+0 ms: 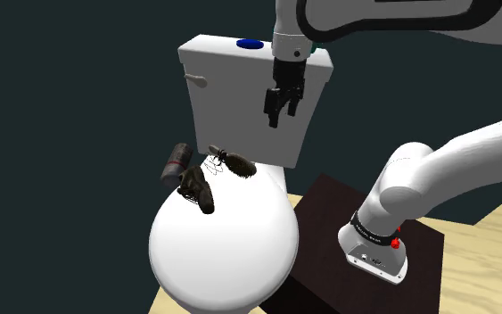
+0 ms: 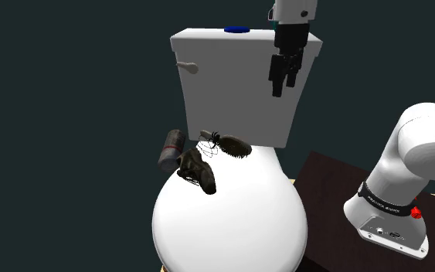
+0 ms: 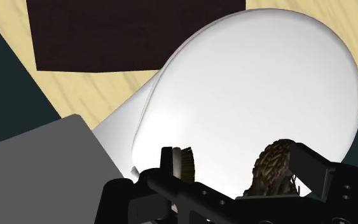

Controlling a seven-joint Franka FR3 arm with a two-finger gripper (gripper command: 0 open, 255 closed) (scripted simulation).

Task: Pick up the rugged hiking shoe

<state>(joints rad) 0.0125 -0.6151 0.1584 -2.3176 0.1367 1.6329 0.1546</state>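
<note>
Gripper [image 1: 279,109] hangs with its fingers apart before the tank [image 1: 229,78], clear of the brown shoe [image 1: 197,190].
In the shoulder view the brown shoe lies on the toilet lid [image 1: 231,257], between 7 and 8 o'clock from the gripper and well apart from it. A dark brush [image 1: 237,164] is at its 2 o'clock and a can [image 1: 176,164] at its 11 o'clock.

The arm [image 1: 445,174] is made of smooth, rounded white links with dark grey bands at the joints, it carries a black ring [image 1: 371,228] with small white letters and a red spot [image 1: 396,239] near its lower flange, and it ends in an angular, all-black gripper [image 1: 278,118].
</note>
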